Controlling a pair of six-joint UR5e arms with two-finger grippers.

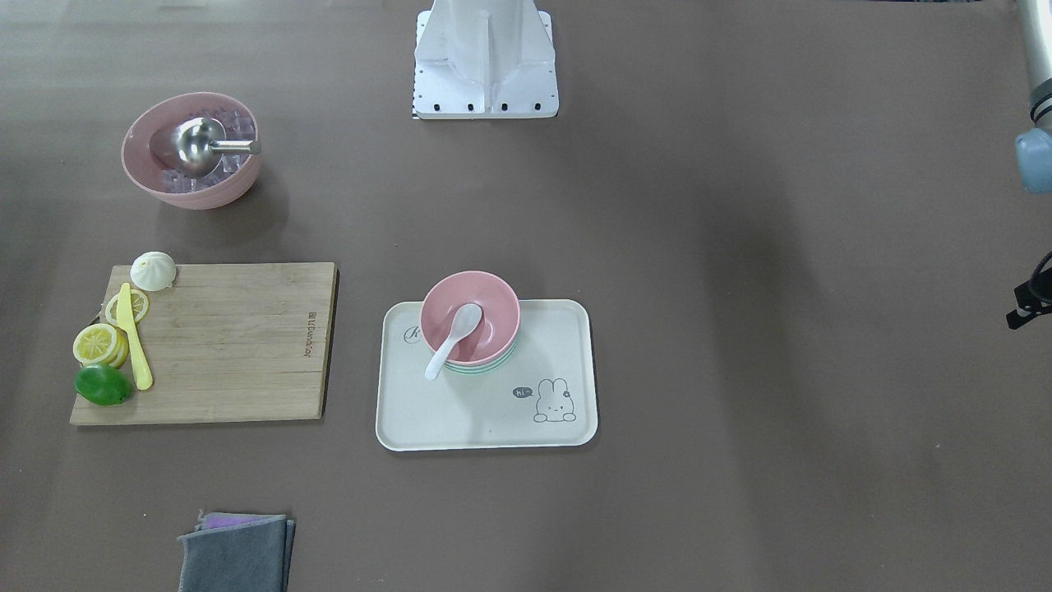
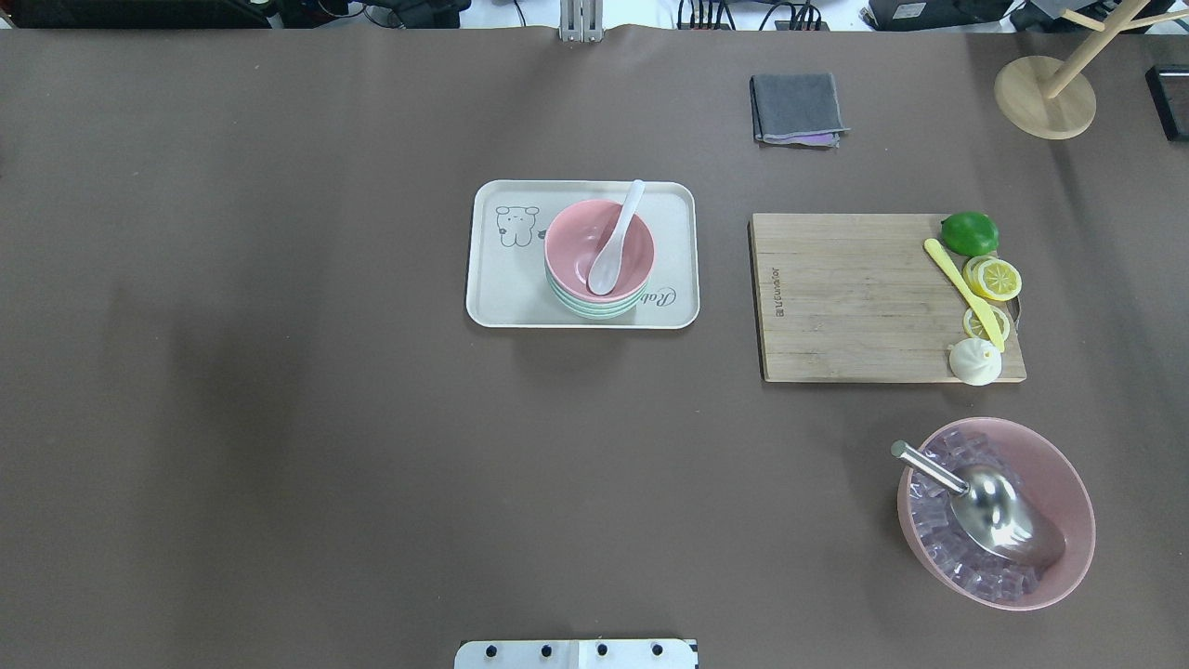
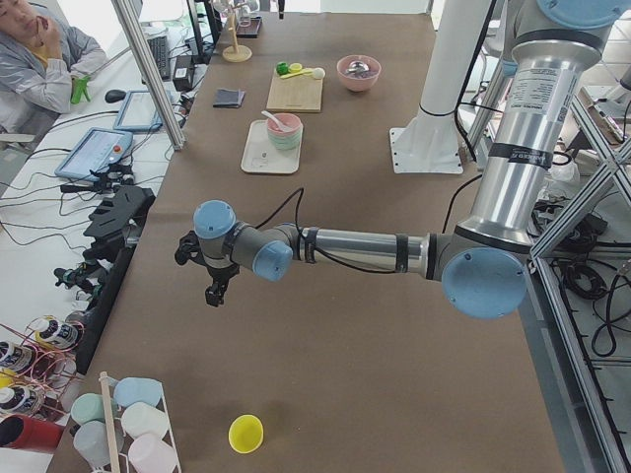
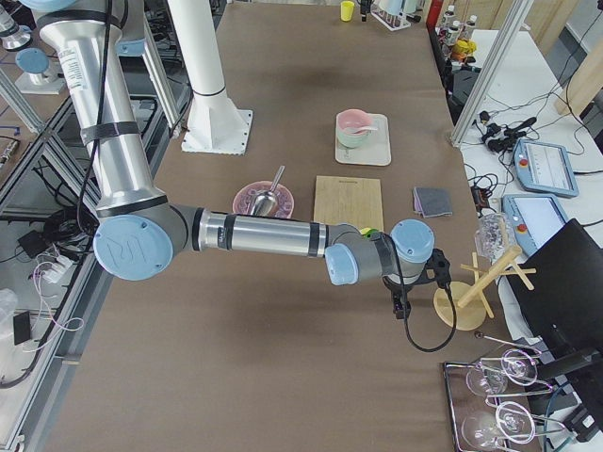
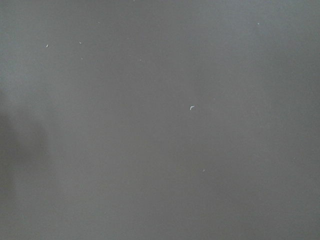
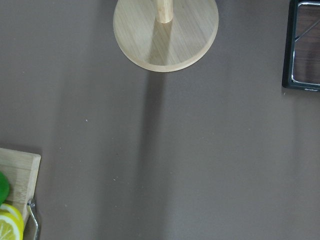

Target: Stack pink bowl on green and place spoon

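Observation:
A pink bowl (image 2: 599, 249) sits stacked on green bowls (image 2: 594, 308) on the cream rabbit tray (image 2: 502, 297). A white spoon (image 2: 613, 243) lies in the pink bowl, its handle resting over the rim. The stack also shows in the front-facing view (image 1: 470, 316). My left gripper (image 3: 210, 293) hangs over bare table far from the tray, seen only in the exterior left view; it is open. My right gripper (image 4: 403, 309) is near the wooden stand, seen only in the exterior right view; it is open. Neither wrist view shows fingers.
A wooden cutting board (image 2: 855, 297) holds a lime (image 2: 970, 232), lemon slices (image 2: 994, 279), a yellow knife and a white bun. A large pink bowl (image 2: 1068, 474) holds ice cubes and a metal scoop (image 2: 985, 506). A folded grey cloth (image 2: 797, 108) and a wooden stand base (image 2: 1045, 98) lie at the far edge.

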